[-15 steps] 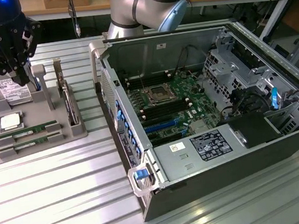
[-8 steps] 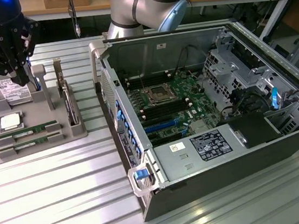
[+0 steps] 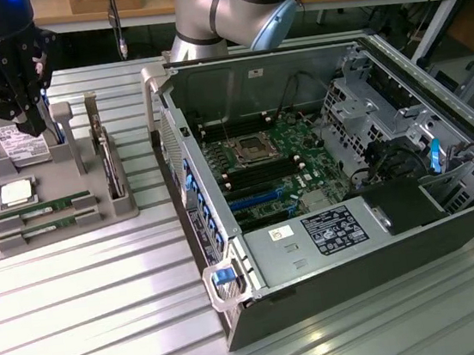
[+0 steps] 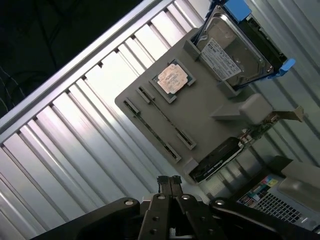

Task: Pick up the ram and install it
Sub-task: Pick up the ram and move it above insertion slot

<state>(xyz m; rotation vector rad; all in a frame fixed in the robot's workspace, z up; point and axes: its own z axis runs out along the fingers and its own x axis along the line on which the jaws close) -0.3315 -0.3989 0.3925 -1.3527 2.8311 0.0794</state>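
Wrist view: fingers (image 4: 163, 182) closed; ram (image 3: 50, 205) in tray (image 3: 20, 243), well apart fm them.

The exterior view looks obliquely down on the metal table (image 3: 92, 334) from quite near, with the open computer case (image 3: 363, 287) central and the grey tray (image 3: 54, 239) at 9 o'clock. The wrist view looks down past the gripper (image 4: 169, 181) onto this same tray (image 4: 200, 115).
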